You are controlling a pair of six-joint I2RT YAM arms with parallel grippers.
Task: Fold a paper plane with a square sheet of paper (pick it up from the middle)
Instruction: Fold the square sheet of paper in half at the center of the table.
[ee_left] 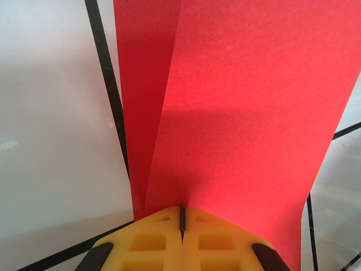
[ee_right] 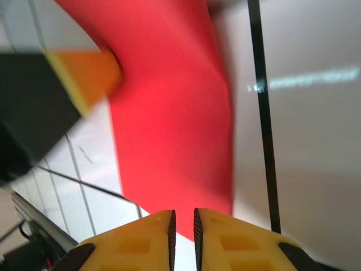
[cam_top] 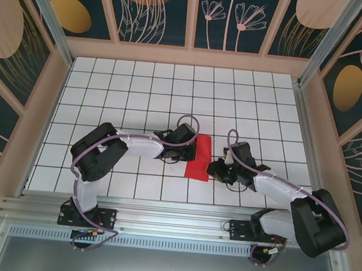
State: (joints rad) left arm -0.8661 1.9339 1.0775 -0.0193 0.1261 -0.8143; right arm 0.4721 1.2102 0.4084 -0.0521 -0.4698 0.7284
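On the desk [cam_top: 143, 186], between both hands: the square sheet of paper [cam_top: 198, 164], red, partly flat. At its right edge, right hand [ee_right: 183, 217], fingers a slit apart, grip impossible to tell. At its left side, left hand [ee_left: 182, 213] clenched on it, one flap raised. Beyond, white grid tiles.

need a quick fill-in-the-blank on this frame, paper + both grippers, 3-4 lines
The square sheet of paper is ___ in colour. The left gripper is shut on the ___. In the top view, the right gripper is at the paper's ___ edge. The table has white tiles with ___ lines.
Missing words: red; paper; right; black.
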